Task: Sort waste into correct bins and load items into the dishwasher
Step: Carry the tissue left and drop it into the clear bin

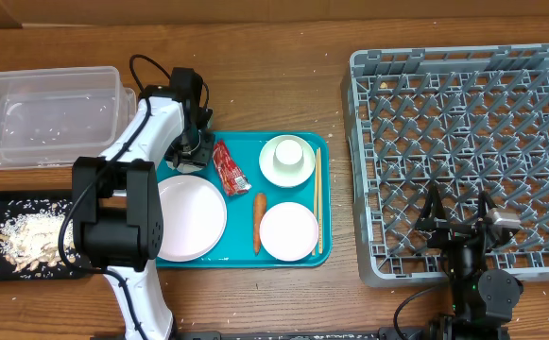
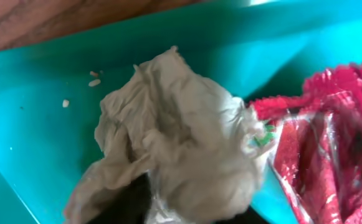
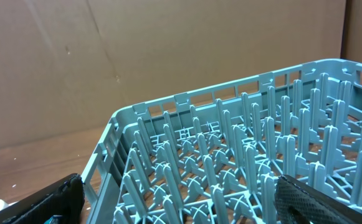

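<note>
**A:** What could go wrong here?

**B:** The crumpled tissue (image 2: 181, 137) lies against the red wrapper (image 2: 330, 143) in the far-left corner of the teal tray (image 1: 241, 142). A wide bite by the left pincer (image 1: 194, 151) could snag the wrapper's edge and lift both. A shallow bite could let the soft tissue slip back onto the tray.

**A:** Where is the tissue relative to that pincer?

**B:** Directly beneath it, filling the wrist view. I cannot tell whether the fingers are clamped on it.

**A:** And the other arm?

**B:** The right pincer (image 1: 458, 222) is spread wide and empty. It is well off the tray's right side, over the near edge of the dish rack (image 1: 463, 94).
</note>
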Tool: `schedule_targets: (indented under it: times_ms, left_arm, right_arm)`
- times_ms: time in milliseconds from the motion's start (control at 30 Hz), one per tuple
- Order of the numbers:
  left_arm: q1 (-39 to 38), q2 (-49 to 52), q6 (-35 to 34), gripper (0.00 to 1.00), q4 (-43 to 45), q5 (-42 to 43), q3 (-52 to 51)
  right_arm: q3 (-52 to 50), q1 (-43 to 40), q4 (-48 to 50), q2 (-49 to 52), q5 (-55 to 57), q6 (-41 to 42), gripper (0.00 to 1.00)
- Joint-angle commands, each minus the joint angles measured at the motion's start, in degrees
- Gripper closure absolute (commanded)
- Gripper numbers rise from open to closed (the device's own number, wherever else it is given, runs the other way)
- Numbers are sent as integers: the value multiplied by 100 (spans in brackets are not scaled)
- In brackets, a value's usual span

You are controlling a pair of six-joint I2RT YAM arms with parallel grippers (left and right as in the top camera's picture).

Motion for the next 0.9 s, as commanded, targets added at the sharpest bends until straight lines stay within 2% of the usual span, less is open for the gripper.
schedule_targets:
  times_ms: [0, 100, 167, 200, 367, 567, 733, 867]
  left_arm:
    - [-72, 52, 33, 77, 39, 63, -59]
    - [-72, 50, 15, 84, 37, 57, -52]
    - [-72, 50, 15, 95, 31, 44, -26]
    - [-72, 50, -9, 96, 4, 46, 4]
    - [-81, 48, -260, 96, -378, 46, 518]
    - [-81, 48, -562, 96, -1233, 48, 1899]
    - [-33, 48, -754, 96, -1513, 2, 3001]
    - [133, 48, -1309, 96, -1438, -785, 3637]
  right_arm:
    - [-61, -4, 22, -57, 35, -22, 0]
    - [-61, -4, 22, -57, 35, -22, 0]
    - [-61, -4, 24, -57, 35, -22, 0]
    - [-61, -4, 22, -57, 35, -22, 0]
    - [-61, -4, 24, -57, 35, -22, 0]
    - [-61, -4, 22, -57, 35, -22, 0]
    - [-61, -4, 22, -57, 35, -22, 0]
    - [-61, -4, 24, -57, 35, -22, 0]
